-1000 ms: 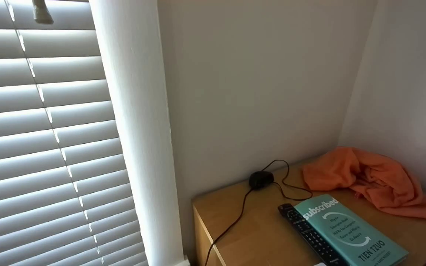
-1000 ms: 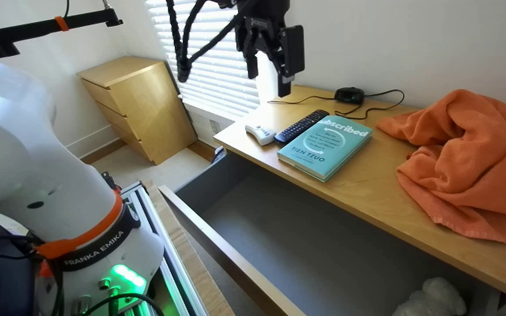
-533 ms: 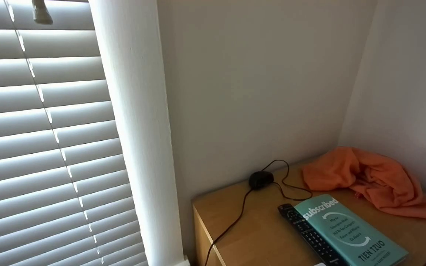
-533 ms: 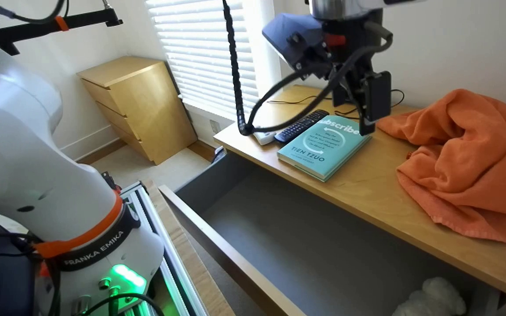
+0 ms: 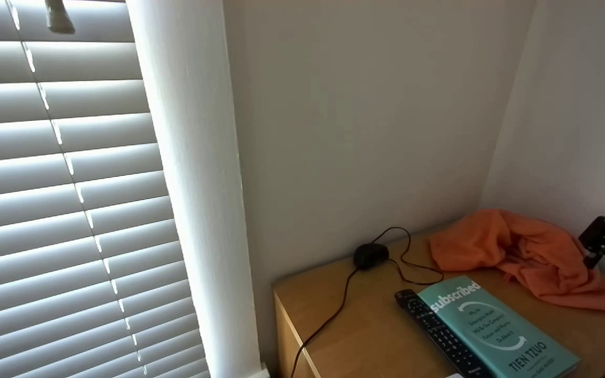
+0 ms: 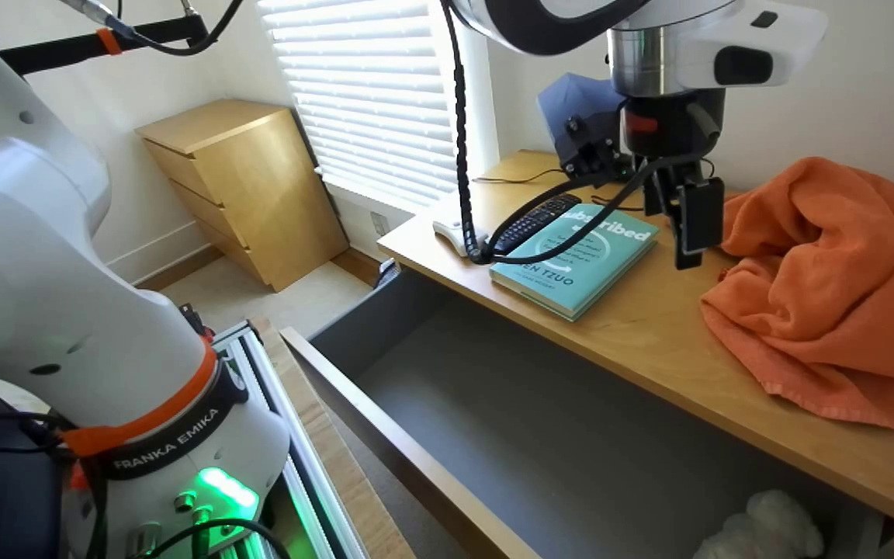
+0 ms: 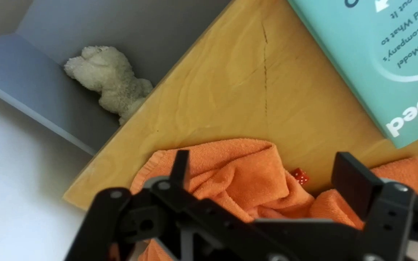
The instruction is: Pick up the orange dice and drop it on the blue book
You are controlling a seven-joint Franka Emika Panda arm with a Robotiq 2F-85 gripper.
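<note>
A small red-orange die (image 7: 300, 176) with white dots lies on the wooden top, against the edge of an orange towel, which hides part of it. It shows as a tiny red spot in an exterior view (image 6: 724, 275). My gripper (image 7: 263, 159) is open and empty, with the die and towel seen between its fingers, the die nearer the right finger. The gripper hangs above the top beside the towel in both exterior views (image 6: 672, 233) (image 5: 591, 252). The teal-blue book (image 6: 610, 248) lies flat nearby; it also shows in an exterior view (image 5: 497, 331) and the wrist view (image 7: 386, 72).
The crumpled orange towel (image 6: 843, 310) lies beside the die. A black remote (image 5: 439, 331) and a white controller (image 6: 447, 230) lie by the book. A black corded device (image 5: 371, 255) is at the wall. The open drawer (image 6: 509, 404) holds a white plush toy (image 7: 111, 76).
The arm has swung across past the book toward the towel and come lower; the gripper has entered an exterior view from its right edge. The book and towel have not moved.
</note>
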